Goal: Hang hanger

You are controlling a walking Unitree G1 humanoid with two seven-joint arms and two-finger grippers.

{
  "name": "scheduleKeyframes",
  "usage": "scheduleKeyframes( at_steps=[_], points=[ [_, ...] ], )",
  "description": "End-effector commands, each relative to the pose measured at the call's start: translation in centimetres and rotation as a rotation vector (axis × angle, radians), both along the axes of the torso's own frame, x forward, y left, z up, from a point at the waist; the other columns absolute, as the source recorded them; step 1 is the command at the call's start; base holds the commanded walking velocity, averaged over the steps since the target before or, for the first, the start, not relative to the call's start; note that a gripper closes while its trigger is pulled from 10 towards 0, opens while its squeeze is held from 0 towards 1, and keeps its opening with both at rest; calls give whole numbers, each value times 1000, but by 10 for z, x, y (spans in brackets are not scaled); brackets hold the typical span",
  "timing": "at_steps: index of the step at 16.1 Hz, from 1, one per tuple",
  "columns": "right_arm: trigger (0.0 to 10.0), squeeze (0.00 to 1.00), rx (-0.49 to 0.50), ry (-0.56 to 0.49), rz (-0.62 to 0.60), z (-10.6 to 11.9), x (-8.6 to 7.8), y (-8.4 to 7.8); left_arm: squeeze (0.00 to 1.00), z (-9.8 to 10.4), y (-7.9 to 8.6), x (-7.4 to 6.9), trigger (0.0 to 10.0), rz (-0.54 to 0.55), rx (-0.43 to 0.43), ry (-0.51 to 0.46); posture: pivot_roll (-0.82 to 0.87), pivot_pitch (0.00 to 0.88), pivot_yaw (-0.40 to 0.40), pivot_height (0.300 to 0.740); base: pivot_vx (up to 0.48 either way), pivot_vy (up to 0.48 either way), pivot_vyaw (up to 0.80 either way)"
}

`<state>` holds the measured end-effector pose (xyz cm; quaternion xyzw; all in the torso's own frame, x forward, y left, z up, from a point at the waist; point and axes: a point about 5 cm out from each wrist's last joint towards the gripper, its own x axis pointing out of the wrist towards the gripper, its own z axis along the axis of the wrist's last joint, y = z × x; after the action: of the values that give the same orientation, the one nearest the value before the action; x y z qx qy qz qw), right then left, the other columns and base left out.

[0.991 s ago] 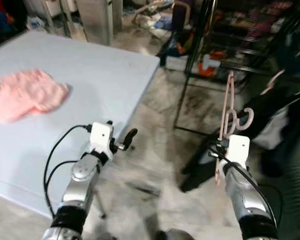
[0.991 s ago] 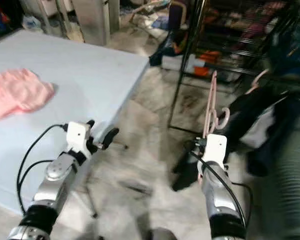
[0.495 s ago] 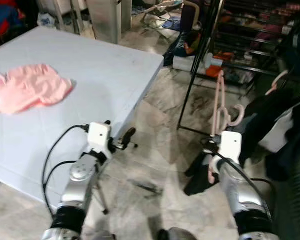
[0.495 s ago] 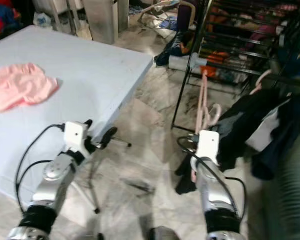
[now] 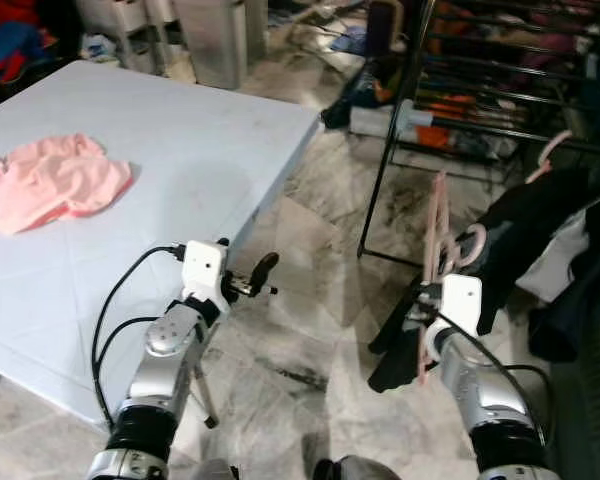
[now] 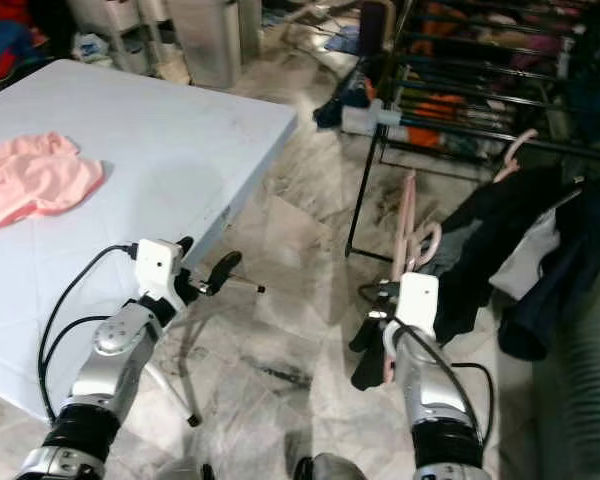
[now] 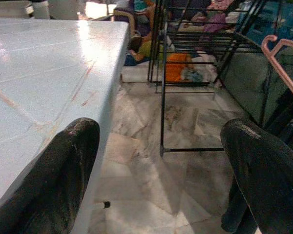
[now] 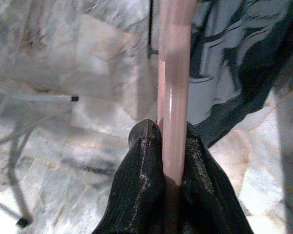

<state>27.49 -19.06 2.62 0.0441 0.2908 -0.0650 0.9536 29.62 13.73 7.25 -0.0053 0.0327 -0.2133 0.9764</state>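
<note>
- Hanger of pale pink plastic (image 5: pixel 442 235) stands upright in the right tool (image 8: pixel 172 146), whose two black fingers (image 8: pixel 145 161) are pressed together on its thin pink bar, pinching it.
- Seen from the head, this pink hanger rises above the white wrist block of the right arm (image 5: pixel 480 385), with its curled hook at its right side, below its top end, just in front of the black metal clothes rack (image 5: pixel 390 140).
- The hanger's hook is not on any rail of the rack; it stands free, near the rack's front upright post.
- Dark garments (image 5: pixel 540 230) hang off the rack on the side away from the tabletop, draping down to the marble floor (image 5: pixel 310 340), and another pink hanger (image 5: pixel 548 150) hooks on a rail above them.
- The left tool (image 7: pixel 161 161) has its black fingers (image 7: pixel 53 175) spread well apart and holds nothing; it hovers at the side edge of the light blue tabletop (image 5: pixel 180 150), pointing toward the rack.
- A crumpled pink cloth (image 5: pixel 45 185) lies flat on the tabletop, on the side far from the rack and well apart from both tools.
- Clutter of coloured clothes and boxes sits on the rack's lower shelves; details are too blurred to tell.
</note>
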Motion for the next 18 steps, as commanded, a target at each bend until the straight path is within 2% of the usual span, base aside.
scheduleKeyframes(
  at_steps=[1,6,14,18],
  points=[
    [10000,0,21,0,20,2,5,7,0,2,4,0,10000,1,-3,-12,-48,0,-8,740,289,0,0],
    [10000,0,27,6,31,4,9,11,0,3,2,0,10000,-11,-11,-19,-52,0,-9,740,395,0,0],
    [10000,0,8,-2,-50,8,16,0,0,3,-3,0,10000,-25,-22,-19,-56,0,-6,740,446,0,0],
    [10000,0,-11,16,-61,6,15,-1,0,-1,-6,-1,10000,-28,-11,3,-56,0,-6,740,99,0,-759]
  ],
)
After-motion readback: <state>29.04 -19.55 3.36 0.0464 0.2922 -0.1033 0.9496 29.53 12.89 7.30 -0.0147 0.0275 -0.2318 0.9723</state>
